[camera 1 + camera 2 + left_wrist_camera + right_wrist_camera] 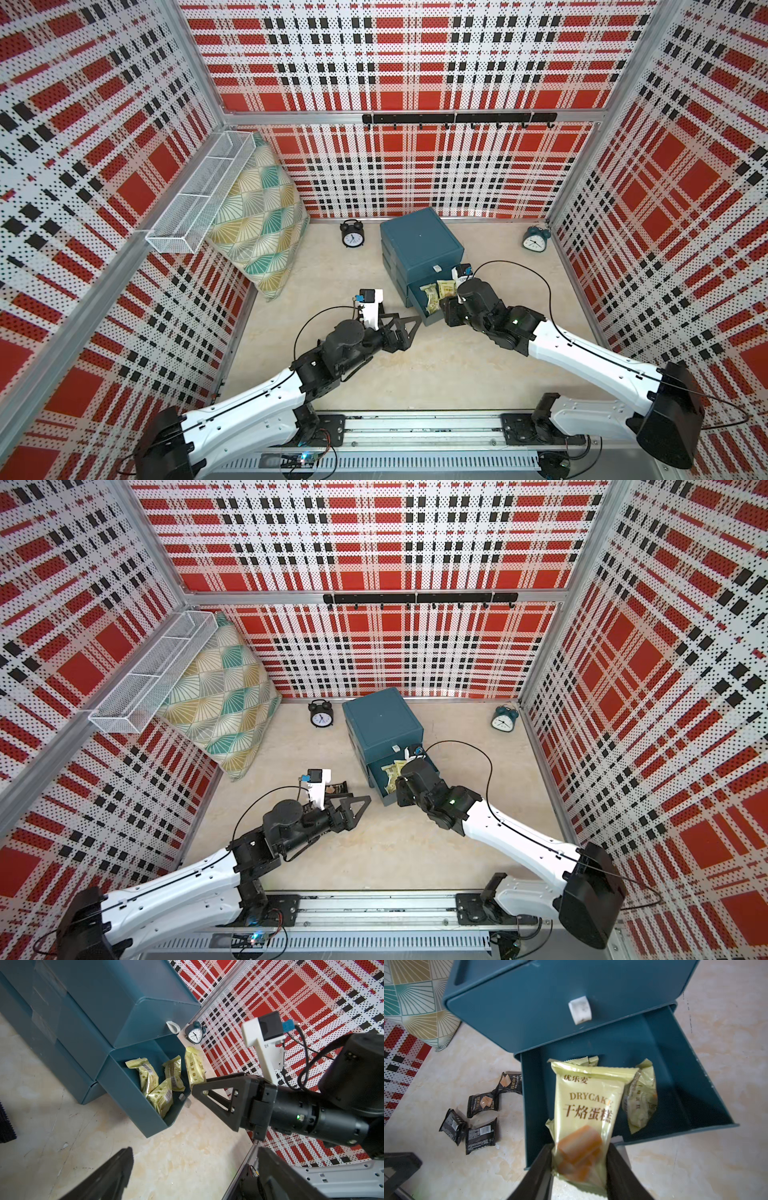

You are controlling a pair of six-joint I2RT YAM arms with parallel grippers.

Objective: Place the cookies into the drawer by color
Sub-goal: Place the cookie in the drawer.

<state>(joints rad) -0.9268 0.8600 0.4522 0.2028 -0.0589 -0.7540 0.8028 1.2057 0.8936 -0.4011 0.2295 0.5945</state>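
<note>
While the left tool (353,794) hung wide open, the right tool (579,1147) gripped a yellow cookie packet (587,1105) over the open drawer (685,1084), near the tabletop's (415,374) middle. Black packets (483,1103) lay alongside.

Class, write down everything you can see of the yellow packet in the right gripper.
The yellow packet is a flat, glossy, pale-gold sealed wrapper with crimped ends. It is printed DRYCAKE above dark Chinese characters and a picture of tan biscuits. Its lower end is pinched by the right gripper. The rest sticks out, tilted, over the open drawer, where similar packets lie. Only the gripper visibly touches it.
</note>
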